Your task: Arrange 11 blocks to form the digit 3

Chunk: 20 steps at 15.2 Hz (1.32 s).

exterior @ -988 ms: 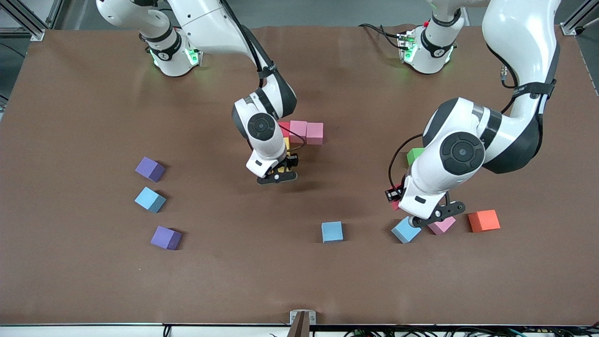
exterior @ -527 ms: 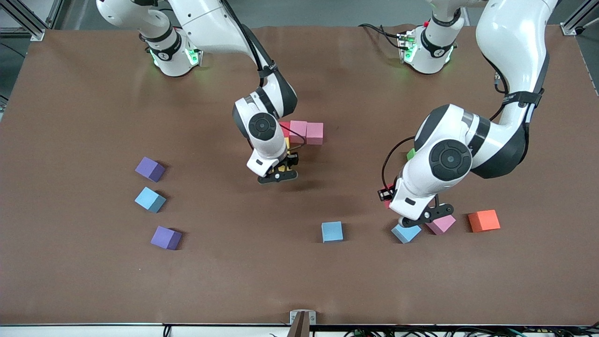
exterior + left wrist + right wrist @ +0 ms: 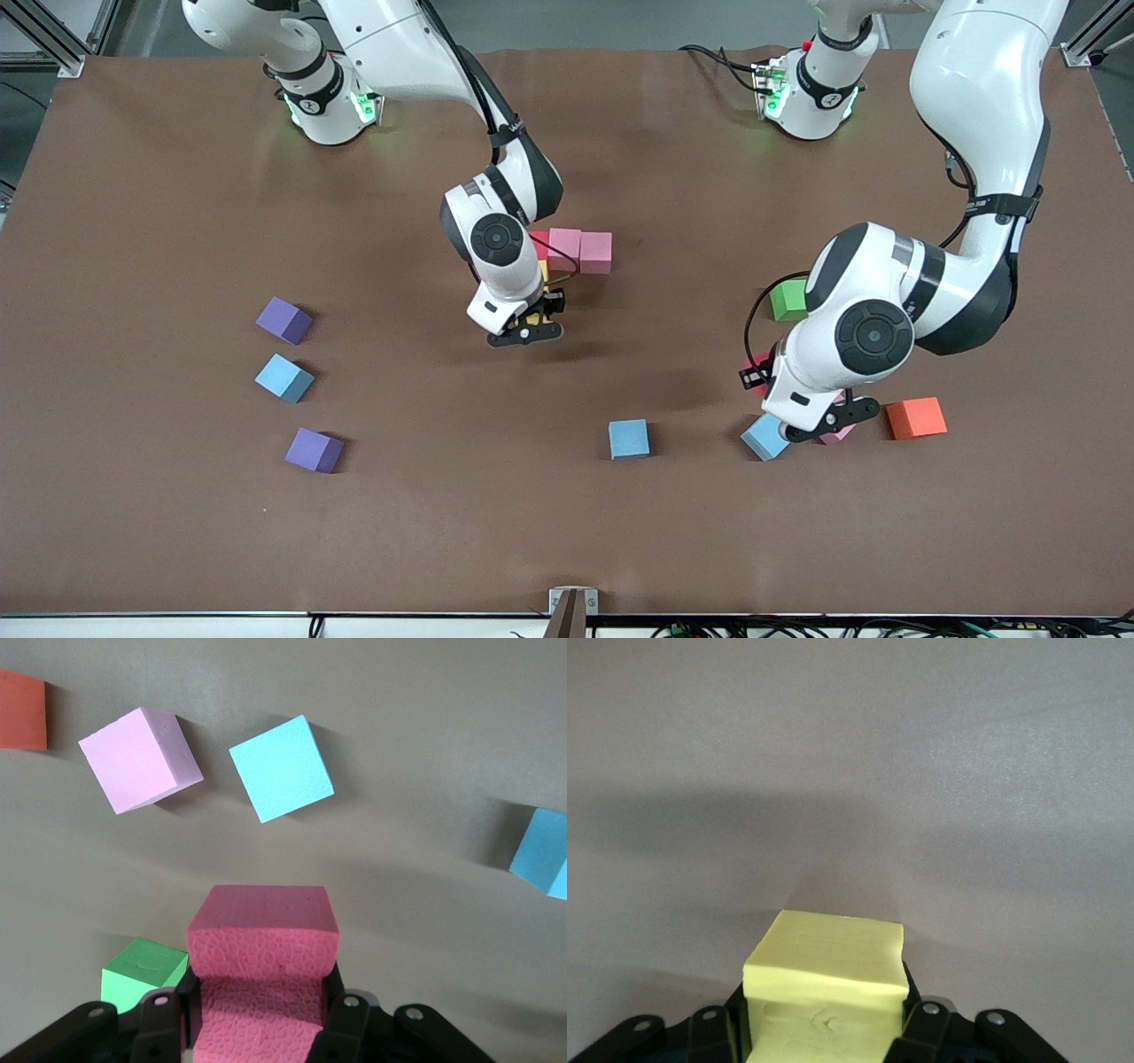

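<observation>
While both arms were stretched out over the bench [image 3: 159, 221], each claw was seen closed on a cube. The left claw [image 3: 263, 1032] was clamped on a red cube [image 3: 263, 943], held up over the bench near the left arm's end, above a pink cube [image 3: 140, 758] and a blue cube [image 3: 282, 767] lying just beside each other but apart. An orange cube [image 3: 916, 417] was set beside the pink one, toward the left arm's end, and a green cube [image 3: 787, 299] lay farther from the front camera than that group. A second blue cube [image 3: 629, 439] was found near mid-bench, toward the front camera.

The right claw [image 3: 826, 1028] was pinched shut on a yellow cube [image 3: 826, 970], held low over the middle of the bench, just beside the part-built figure. Of that figure, two pink cubes [image 3: 580, 250] were seen touching in a row, with a red edge [image 3: 538, 243] showing beside them past the right wrist and a yellow edge below the red one; the remainder was hidden by the arm.

Toward the right arm's end, three cubes were spread apart in a loose line: a purple cube [image 3: 284, 320], a third blue cube [image 3: 284, 378] and another purple cube [image 3: 314, 450] nearest the front camera.
</observation>
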### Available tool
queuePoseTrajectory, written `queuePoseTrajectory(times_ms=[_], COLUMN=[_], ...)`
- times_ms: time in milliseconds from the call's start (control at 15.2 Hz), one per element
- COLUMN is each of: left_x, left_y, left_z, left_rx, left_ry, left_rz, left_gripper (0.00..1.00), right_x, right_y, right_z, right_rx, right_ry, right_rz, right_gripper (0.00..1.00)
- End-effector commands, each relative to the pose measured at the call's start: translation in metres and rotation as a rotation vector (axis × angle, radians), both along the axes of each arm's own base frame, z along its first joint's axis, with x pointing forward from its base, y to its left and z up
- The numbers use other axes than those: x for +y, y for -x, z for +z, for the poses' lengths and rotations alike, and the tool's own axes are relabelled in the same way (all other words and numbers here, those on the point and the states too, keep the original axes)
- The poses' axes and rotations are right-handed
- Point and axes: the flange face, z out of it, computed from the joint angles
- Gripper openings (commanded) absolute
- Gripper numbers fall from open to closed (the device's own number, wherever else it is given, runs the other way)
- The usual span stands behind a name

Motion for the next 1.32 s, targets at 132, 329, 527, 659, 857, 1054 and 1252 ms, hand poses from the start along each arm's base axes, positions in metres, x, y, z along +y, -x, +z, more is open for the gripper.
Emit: queuePoseTrajectory(times_ms=[132,329,527,659,857,1054,1252], left_x=[0.005,0.004,0.007,0.006,0.005,0.003,0.005], left_y=[-0.002,-0.002,-0.002,-0.001,0.000,0.001,0.001], left_z=[0.007,0.008,0.007,0.007,0.009,0.011,0.016], left_rx=[-0.008,-0.012,-0.008,-0.009,-0.012,-0.012,-0.017], left_ry=[-0.003,-0.004,-0.017,-0.026,-0.042,-0.041,-0.039], left_rz=[0.005,0.006,0.006,-0.003,-0.021,-0.023,-0.022], left_gripper=[0.00,0.00,0.00,0.00,0.00,0.00,0.00], right_x=[-0.006,-0.006,-0.007,-0.007,-0.011,-0.009,-0.010], right_y=[0.013,0.013,0.012,0.008,0.001,-0.006,-0.013], right_z=[-0.009,-0.009,-0.009,-0.005,0.002,0.016,0.033], right_rx=[0.038,0.038,0.037,0.032,0.045,0.083,0.118], right_ry=[0.014,0.014,0.012,0.007,0.013,0.019,0.023], right_rz=[-0.028,-0.028,-0.029,-0.035,-0.070,-0.071,-0.085], right_gripper=[0.22,0.26,0.36,0.72,1.00,1.00,1.00])
